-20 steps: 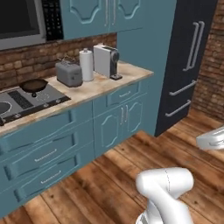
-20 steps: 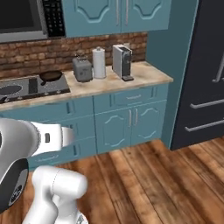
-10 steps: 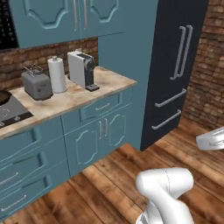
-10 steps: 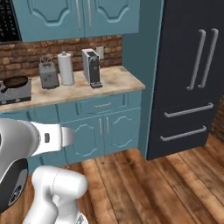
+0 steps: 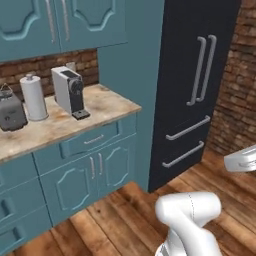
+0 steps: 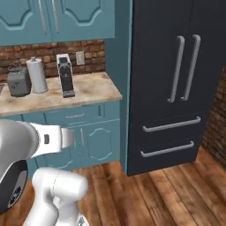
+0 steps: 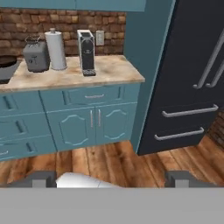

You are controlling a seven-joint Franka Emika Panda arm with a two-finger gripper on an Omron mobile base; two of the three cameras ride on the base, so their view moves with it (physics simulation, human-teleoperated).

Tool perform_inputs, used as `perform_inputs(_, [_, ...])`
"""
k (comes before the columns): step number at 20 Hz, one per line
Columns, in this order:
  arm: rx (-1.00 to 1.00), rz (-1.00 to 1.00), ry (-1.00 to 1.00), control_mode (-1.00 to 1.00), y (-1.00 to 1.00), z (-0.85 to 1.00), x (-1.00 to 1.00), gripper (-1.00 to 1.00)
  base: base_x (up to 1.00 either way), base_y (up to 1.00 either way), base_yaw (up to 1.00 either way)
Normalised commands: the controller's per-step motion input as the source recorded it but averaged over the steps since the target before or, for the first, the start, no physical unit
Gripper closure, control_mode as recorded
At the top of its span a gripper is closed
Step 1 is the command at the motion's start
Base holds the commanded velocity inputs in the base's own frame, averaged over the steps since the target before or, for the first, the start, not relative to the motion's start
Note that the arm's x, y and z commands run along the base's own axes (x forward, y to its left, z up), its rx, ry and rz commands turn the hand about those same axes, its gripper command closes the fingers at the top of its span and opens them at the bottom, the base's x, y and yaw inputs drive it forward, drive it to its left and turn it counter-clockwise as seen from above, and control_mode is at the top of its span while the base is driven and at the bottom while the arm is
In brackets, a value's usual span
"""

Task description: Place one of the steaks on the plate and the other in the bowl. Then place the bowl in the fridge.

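The tall black fridge [image 5: 195, 90] [image 6: 176, 84] [image 7: 192, 74] stands to the right of the teal counter, with its doors and both lower drawers shut. Long grey bar handles run down its upper doors. In the hand view my gripper [image 7: 111, 179] faces the cabinets and the fridge from across the wooden floor. Its fingertips [image 7: 43, 178] stand far apart at the bottom of that view. It is open, with nothing between the fingers. The steaks, the plate and the bowl are out of view.
A beige counter [image 5: 100, 107] [image 6: 92, 88] on teal cabinets holds a coffee machine [image 5: 70, 92] [image 6: 65, 75], a paper towel roll [image 5: 34, 97] and a toaster [image 6: 18, 80]. A black frying pan [image 7: 6, 65] shows at the far left. Wooden floor [image 6: 176, 190] lies before the fridge.
The whole picture has shifted, so the base has moved: counter and appliances slid left, the stove left the view, and the fridge came nearer the middle and looks larger. The gripper stays open.
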Motion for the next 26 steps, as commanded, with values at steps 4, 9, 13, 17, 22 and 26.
perform_inputs(4, [0.00, 0.00, 0.00, 1.00, 0.00, 0.00, 0.00, -1.00, 1.00, -1.00, 0.23])
perform_inputs(9, [0.00, 0.00, 0.00, 1.00, 0.00, 0.00, 0.00, -1.00, 1.00, -1.00, 0.28])
perform_inputs(13, [0.00, 0.00, 0.00, 1.00, 0.00, 0.00, 0.00, -1.00, 0.99, -1.00, 0.27])
perform_inputs(17, [0.00, 0.00, 0.00, 1.00, 0.00, 0.00, 0.00, -1.00, 0.61, -1.00, 0.25])
perform_inputs(22, [0.00, 0.00, 0.00, 1.00, 0.00, 0.00, 0.00, -1.00, 0.14, -0.91, 0.22])
perform_inputs(26, [0.00, 0.00, 0.00, 1.00, 0.00, 0.00, 0.00, -1.00, -0.17, -0.23, 0.06])
